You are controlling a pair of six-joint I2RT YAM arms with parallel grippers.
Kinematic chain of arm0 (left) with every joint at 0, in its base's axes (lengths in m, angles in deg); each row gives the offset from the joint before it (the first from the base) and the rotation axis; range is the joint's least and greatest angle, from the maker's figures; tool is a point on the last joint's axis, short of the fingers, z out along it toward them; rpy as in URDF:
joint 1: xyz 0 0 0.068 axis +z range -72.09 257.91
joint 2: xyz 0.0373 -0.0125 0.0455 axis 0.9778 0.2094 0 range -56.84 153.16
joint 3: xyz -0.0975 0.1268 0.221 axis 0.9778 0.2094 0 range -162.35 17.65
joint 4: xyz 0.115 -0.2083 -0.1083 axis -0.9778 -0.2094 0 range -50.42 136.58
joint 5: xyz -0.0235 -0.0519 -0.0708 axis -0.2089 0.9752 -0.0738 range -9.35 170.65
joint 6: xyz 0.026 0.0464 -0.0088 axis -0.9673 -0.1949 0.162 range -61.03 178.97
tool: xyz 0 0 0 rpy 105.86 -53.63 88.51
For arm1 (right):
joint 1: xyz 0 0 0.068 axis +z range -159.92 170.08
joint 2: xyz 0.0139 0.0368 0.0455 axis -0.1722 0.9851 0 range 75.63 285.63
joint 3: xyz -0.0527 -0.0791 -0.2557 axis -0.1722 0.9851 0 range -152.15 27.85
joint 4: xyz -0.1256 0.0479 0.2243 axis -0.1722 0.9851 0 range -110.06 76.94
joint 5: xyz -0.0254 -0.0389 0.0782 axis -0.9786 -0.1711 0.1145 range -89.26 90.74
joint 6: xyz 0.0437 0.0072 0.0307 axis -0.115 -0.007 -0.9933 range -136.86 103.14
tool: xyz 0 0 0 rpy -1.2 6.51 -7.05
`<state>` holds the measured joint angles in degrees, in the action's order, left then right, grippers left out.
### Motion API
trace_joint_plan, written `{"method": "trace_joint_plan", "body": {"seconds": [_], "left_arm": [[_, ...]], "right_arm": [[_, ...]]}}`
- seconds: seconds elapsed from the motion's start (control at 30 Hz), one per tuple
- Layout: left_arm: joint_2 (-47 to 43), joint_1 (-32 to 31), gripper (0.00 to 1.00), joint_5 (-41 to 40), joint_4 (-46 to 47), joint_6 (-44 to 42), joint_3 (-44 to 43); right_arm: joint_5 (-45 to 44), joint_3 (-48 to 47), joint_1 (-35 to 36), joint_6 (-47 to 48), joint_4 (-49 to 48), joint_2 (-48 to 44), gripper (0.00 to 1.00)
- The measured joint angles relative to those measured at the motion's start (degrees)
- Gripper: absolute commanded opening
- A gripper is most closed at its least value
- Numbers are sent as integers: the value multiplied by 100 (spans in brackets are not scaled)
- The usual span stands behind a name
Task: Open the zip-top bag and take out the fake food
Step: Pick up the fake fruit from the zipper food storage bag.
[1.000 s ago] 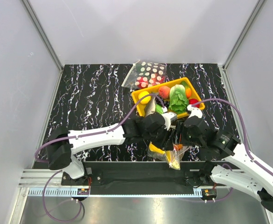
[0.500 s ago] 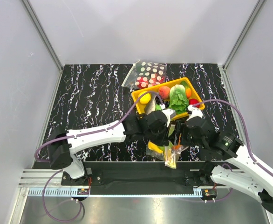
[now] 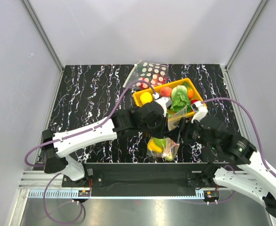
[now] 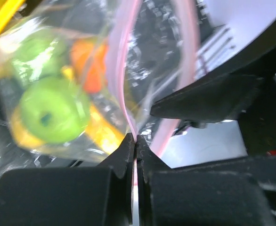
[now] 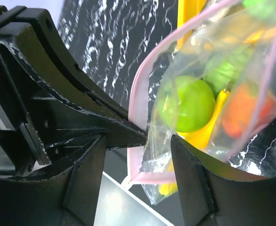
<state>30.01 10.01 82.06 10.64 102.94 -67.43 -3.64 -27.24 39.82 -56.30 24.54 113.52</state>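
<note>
Pink strip (image 4: pixel 118 56): runs round the mouth of the bag (image 3: pixel 166 141). In both wrist views we see its two sides standing apart, so we judge the zip at least partly open.
Bag position: at the near edge of the desk (image 3: pixel 91 94), between the two arms, just in front of the yellow tray (image 3: pixel 175 83). We cannot tell whether its bottom rests on the desk.
Left fingers (image 4: pixel 121 157): pressed together, pinching one side of the strip.
Right fingers (image 5: pixel 84 179): spread, one on either side of the bag's pink-edged corner. We see no grip.
Food (image 5: pixel 185 104): green, orange and yellow pieces, all inside the bag, bunched at its closed end.
Done: one lip held; mouth begun.
Left to do: take the second lip, pull the mouth wide, remove every piece.
</note>
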Motion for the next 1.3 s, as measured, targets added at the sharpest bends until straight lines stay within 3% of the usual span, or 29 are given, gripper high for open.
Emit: {"method": "trace_joint_plan", "body": {"seconds": [0.43,0.77,1.3], "left_arm": [[-275,94,0,-420,-693,74,26],[-682,17,0,-162,-389,177,28],[-540,87,0,81,-796,-61,-308]], "right_arm": [[-227,-35,2,-52,114,765,63],[-378,247,2,-219,179,1067,63],[-37,-704,-26,299,481,2175,62]]}}
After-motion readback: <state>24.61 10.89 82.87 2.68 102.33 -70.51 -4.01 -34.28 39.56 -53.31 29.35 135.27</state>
